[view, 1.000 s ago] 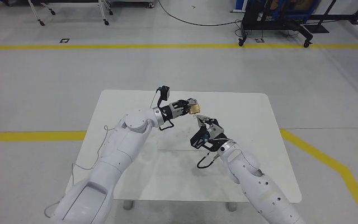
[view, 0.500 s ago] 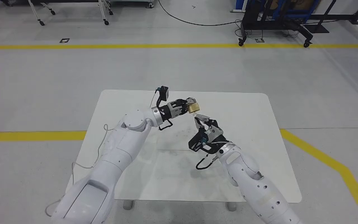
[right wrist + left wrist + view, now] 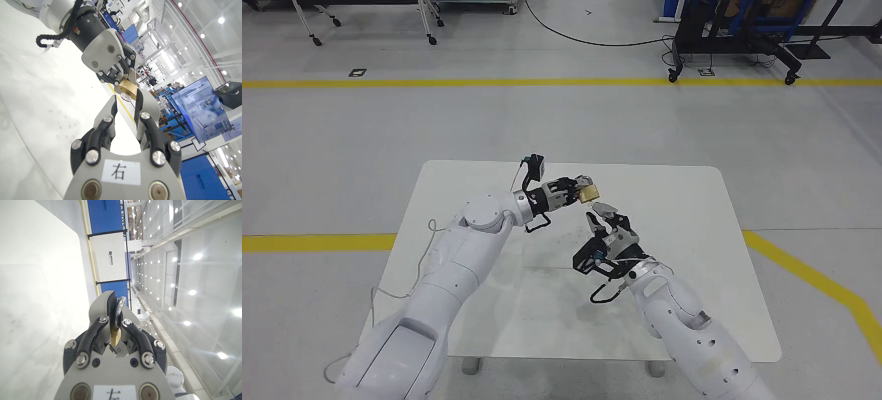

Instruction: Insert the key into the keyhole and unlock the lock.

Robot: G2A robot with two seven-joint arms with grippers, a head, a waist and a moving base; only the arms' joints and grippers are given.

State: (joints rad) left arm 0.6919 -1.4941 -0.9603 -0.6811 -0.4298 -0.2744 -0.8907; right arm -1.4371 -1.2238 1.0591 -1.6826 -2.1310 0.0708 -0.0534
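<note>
left gripper (image 3: 578, 190) pinches the gold lock (image 3: 589, 192) tight, up over the table's (image 3: 682, 200) 12 o'clock side | small silver key (image 3: 125, 96) sits at the lock's keyhole end | right gripper (image 3: 599, 218) at the lock's 5 o'clock, fingers partly open, just beside the key

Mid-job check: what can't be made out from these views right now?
- Top view: the padlock is too small to show any key or keyhole.
- Left wrist view: fingers of the left end effector hide most of the padlock and its keyhole.
- Right wrist view: silver piece on the padlock's end, key head or cylinder, unclear.
</note>
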